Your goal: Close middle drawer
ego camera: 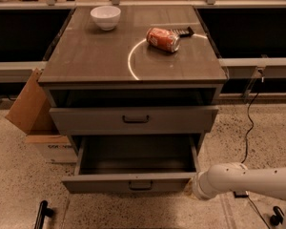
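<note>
middle drawer (pixel 109 182) pulled well out, under the top drawer (pixel 86 120). gripper (pixel 196 187) low at its right front corner, probably set there to push the front inward; open or closed, cannot tell. crushed soda can (pixel 163 39) and bowl (pixel 105 17) on the cabinet top (pixel 86 56).

Dim warm light, glare arc (pixel 130 61) on cabinet (pixel 86 56), claw (pixel 194 188) beside shadowed middle drawer (pixel 109 184)

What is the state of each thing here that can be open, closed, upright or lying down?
middle drawer: pulled far out, nothing visible inside.
top drawer: pulled out a little.
can: lying on its side.
bowl: upright.
cardboard box: flap open.
gripper: at the middle drawer's right front corner.
</note>
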You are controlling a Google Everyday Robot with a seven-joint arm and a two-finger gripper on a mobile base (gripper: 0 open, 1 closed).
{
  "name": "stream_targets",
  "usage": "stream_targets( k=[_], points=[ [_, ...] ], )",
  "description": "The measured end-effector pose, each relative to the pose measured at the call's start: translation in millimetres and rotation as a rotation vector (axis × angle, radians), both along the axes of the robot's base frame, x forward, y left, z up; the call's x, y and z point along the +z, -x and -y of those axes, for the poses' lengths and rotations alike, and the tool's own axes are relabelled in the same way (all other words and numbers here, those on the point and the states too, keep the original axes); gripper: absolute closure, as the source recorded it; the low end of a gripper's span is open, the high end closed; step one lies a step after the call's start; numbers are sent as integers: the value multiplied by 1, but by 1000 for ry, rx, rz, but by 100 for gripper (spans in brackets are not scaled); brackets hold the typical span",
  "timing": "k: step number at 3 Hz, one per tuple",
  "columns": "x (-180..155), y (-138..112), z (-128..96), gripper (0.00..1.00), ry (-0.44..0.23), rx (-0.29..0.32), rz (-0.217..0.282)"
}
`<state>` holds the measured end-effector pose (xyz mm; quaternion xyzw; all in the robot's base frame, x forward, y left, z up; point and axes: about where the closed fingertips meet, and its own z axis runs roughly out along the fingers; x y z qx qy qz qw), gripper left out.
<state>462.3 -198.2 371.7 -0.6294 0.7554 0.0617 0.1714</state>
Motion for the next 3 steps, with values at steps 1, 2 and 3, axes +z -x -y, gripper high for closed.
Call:
stream_targets(
  k=[1,2,3],
  points=[
    [-5,-35,9,100,-35,-40,55],
    [-5,-35,9,100,-35,-40,55],
    [-9,-48,13,100,-62,-57,76]
  ],
)
